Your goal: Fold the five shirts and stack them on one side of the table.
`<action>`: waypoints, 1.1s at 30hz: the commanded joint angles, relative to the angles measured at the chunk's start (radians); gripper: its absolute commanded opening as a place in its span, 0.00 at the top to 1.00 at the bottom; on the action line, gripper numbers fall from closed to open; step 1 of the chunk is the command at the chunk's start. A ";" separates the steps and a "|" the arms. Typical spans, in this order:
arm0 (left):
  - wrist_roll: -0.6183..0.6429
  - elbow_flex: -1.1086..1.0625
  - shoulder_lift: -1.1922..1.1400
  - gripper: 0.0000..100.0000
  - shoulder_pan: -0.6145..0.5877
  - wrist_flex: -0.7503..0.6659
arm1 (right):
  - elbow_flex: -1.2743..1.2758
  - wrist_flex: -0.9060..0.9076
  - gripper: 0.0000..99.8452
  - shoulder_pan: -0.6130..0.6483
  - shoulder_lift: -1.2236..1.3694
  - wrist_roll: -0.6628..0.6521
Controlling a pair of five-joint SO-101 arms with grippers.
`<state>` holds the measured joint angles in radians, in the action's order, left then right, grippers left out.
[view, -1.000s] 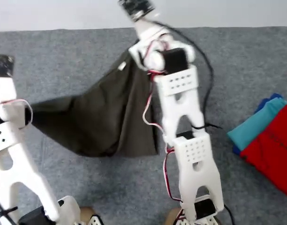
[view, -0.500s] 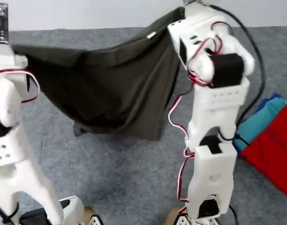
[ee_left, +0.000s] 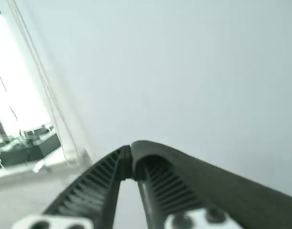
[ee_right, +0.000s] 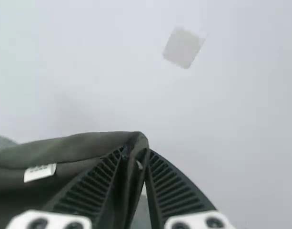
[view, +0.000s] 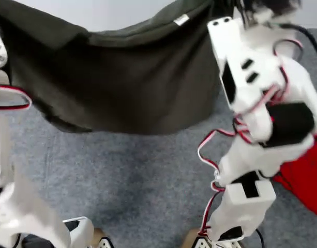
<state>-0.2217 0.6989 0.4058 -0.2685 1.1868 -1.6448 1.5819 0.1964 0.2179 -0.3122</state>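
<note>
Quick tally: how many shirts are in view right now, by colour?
dark olive shirt: 1
red shirt: 1
Total: 2

The dark shirt (view: 127, 88) hangs across the far table (view: 122, 181). The near middle lies open. A red shirt (view: 303, 181) blocks the right edge.

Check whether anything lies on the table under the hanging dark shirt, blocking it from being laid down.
Nothing visible lies on the grey table beneath the dark shirt; the red shirt lies off to one side.
</note>
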 commanded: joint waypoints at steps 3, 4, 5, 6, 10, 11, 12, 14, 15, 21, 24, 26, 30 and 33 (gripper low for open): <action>-0.034 0.117 0.028 0.99 0.006 -0.023 | -0.031 -0.010 0.99 -0.016 -0.119 -0.080; -0.043 0.116 0.026 0.99 0.006 -0.021 | -0.031 0.004 0.99 -0.016 -0.125 -0.087; -0.049 0.116 0.021 0.99 0.006 -0.021 | -0.031 0.016 0.99 -0.018 -0.128 -0.092; -0.049 0.116 0.020 0.99 0.005 -0.021 | -0.034 0.024 0.99 -0.021 -0.130 -0.091; -0.049 0.133 0.031 0.99 0.005 -0.034 | -0.037 -0.025 0.99 -0.090 -0.137 -0.087; -0.049 0.154 0.038 0.99 0.005 -0.041 | -0.038 -0.038 0.99 -0.101 -0.145 -0.087; -0.049 0.176 0.041 0.99 0.005 -0.046 | -0.038 -0.044 0.99 -0.116 -0.162 -0.087; -0.049 0.213 0.057 0.99 0.005 -0.049 | -0.034 -0.044 0.99 -0.133 -0.200 -0.087; -0.049 0.231 0.061 0.99 0.005 -0.052 | -0.032 -0.041 0.99 -0.134 -0.219 -0.087; -0.069 0.335 0.098 0.99 0.005 -0.049 | -0.031 -0.010 0.99 -0.140 -0.308 -0.092; -0.112 0.361 0.120 0.99 0.005 -0.048 | -0.031 0.038 0.99 -0.140 -0.351 -0.092; -0.126 0.363 0.143 0.99 0.005 -0.044 | -0.031 0.074 0.99 -0.140 -0.381 -0.092; -0.146 0.334 0.199 0.99 0.002 -0.043 | -0.031 0.157 0.99 -0.140 -0.430 -0.094; -0.169 0.286 0.236 0.99 0.000 -0.040 | -0.029 0.208 0.99 -0.140 -0.438 -0.092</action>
<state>-0.3675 1.0303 0.6237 -0.2670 1.1607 -1.6724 1.7415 0.0690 -0.2179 -0.3936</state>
